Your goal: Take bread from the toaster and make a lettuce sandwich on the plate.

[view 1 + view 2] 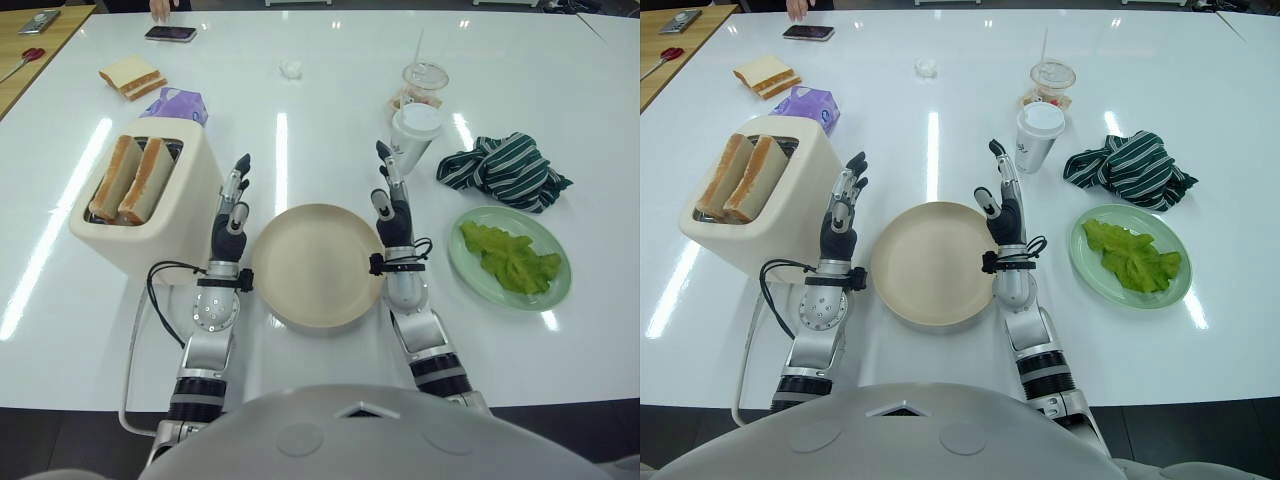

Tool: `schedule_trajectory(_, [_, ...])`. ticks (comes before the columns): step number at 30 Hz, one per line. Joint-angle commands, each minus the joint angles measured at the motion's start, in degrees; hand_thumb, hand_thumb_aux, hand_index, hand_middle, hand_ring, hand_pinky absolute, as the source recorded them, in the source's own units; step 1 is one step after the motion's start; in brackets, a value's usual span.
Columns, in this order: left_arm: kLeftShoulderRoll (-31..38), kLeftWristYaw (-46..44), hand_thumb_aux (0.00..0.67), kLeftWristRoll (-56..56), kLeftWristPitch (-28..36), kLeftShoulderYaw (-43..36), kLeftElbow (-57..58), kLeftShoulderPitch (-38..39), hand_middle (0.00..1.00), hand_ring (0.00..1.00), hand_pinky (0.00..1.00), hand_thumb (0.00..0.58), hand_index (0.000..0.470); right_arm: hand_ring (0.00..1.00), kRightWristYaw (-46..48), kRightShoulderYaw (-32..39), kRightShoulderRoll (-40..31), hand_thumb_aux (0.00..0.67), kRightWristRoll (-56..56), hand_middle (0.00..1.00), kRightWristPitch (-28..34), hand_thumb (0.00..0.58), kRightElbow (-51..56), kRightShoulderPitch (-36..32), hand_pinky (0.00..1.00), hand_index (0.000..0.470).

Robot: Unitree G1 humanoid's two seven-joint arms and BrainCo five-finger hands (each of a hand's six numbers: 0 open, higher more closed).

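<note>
1. Bread, two slices, stands upright in the toaster, just to the left of your left hand and a little beyond it. The tops rise above the slots, which I judge leaves you an edge to pinch.
2. Both hands are empty, with fingers stretched out and pointing away from you. The left hand lies close beside the toaster's wall, so the first reach looks short.
3. Between your left hand and your right hand lies the bare beige plate, its rim close to each. That probably lets either hand set food on it.
4. To the right of your right hand, near but apart, the lettuce lies on a green plate. That makes it the right hand's pickup, I judge.
5. In the left eye view your right fingertips nearly meet the paper cup. The right eye view opens a plain gap there, so the cup stands beyond the hand, untouched.
</note>
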Motion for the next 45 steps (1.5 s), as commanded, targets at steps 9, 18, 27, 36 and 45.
schedule_trajectory(9, [14.1,-7.6,0.000,-2.7,9.3,18.3,-37.2,0.7,0.00,0.00,0.00,0.000,0.000,0.00,0.5,0.9,0.3,0.000,-0.4,0.00,0.2,0.000,-0.4,-0.3,0.00,0.000])
schedule_trajectory(18, [30.9,-7.3,0.000,8.5,4.6,50.0,-19.4,9.0,0.00,0.00,0.00,0.000,0.000,0.00,-0.7,1.6,0.7,0.000,-0.6,0.00,0.0,0.000,0.7,-1.1,0.00,0.000])
schedule_trajectory(27, [37.0,1.7,0.000,31.1,2.1,40.0,-4.2,11.6,0.00,0.00,0.00,0.000,0.000,0.00,-0.2,1.1,0.1,0.000,0.1,0.00,-0.8,0.000,1.7,-1.8,0.00,0.000])
schedule_trajectory(36, [38.4,4.7,0.000,33.9,6.0,32.4,-0.7,8.8,0.00,0.00,0.00,0.000,0.000,0.00,0.4,1.3,-0.2,0.000,0.0,0.00,-0.5,0.000,1.3,-1.5,0.00,0.000])
schedule_trajectory(45, [39.3,5.4,0.000,33.0,9.2,29.3,-1.3,7.6,0.00,0.00,0.00,0.000,0.000,0.00,0.5,1.7,0.1,0.000,-0.4,0.00,-0.2,0.000,1.0,-1.3,0.00,0.000])
